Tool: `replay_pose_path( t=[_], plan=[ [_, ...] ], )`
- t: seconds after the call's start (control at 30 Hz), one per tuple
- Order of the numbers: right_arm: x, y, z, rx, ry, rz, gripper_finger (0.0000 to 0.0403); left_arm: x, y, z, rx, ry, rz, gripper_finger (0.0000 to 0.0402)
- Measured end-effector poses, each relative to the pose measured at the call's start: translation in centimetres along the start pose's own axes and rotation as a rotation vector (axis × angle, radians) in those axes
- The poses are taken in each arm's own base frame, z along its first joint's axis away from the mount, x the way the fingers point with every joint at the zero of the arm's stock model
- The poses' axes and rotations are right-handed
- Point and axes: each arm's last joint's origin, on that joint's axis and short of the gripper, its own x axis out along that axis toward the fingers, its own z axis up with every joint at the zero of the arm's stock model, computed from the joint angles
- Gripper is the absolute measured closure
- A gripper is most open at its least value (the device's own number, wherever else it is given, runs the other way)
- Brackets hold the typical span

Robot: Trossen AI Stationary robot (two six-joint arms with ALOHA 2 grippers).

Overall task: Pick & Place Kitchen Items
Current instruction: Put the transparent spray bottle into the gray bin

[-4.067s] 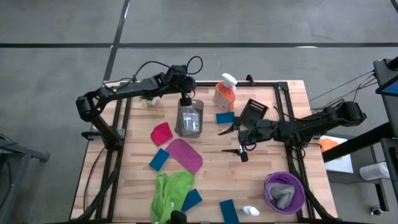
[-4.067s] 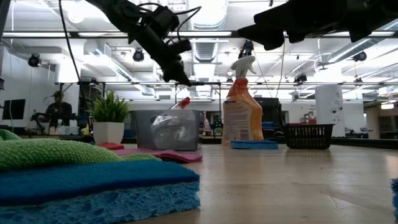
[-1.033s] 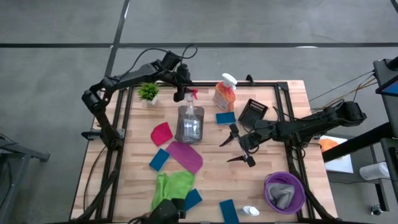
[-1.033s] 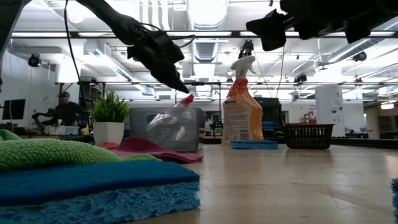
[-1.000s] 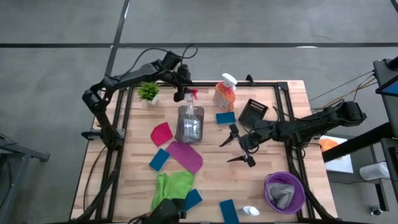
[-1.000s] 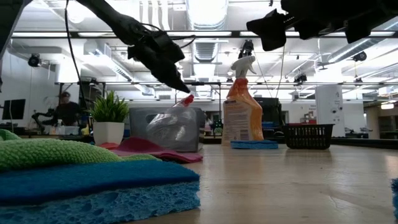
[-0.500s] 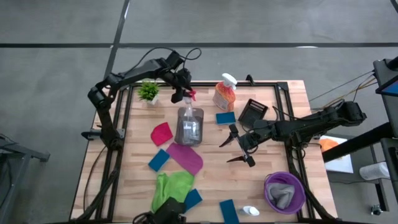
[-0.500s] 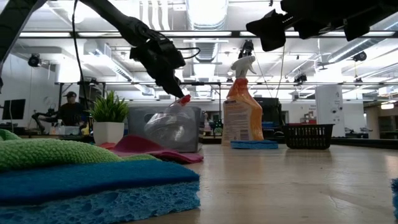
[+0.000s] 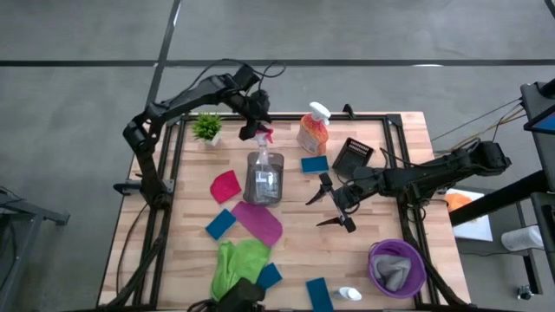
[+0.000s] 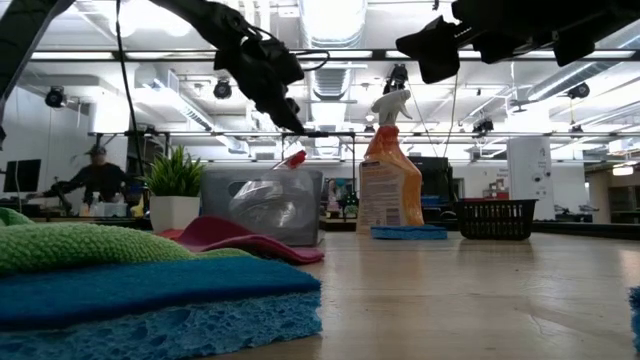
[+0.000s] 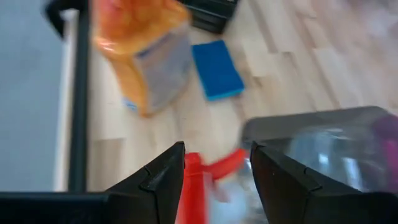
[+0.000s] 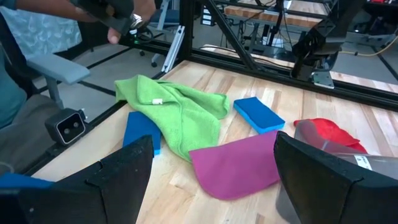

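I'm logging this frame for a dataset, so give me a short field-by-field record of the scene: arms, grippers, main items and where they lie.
left gripper: open, raised above the red-topped clear bottle, not holding it
right gripper: open, empty, over mid-table
orange spray bottle: upright at the far edge
black basket: beside the spray bottle
cloths: red cloth, magenta cloth, green cloth
purple bowl: holds a grey cloth
potted plant: far left corner
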Motion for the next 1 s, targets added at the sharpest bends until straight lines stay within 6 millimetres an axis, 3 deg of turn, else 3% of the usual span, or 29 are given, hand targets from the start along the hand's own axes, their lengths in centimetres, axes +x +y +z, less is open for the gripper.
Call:
replay_pose_path(
  t=[0.8,1.0],
  plan=[
    [0.0,0.1,-0.2,0.005,0.014,0.019,0.0078,2.2,0.8,-2.2,0.002,0.005,0.039,0.0218],
    [0.0,0.1,-0.2,0.006,0.016,0.021,0.0078,4.1,1.5,-3.3,-0.034,0.043,-0.005,0.0218]
  ],
)
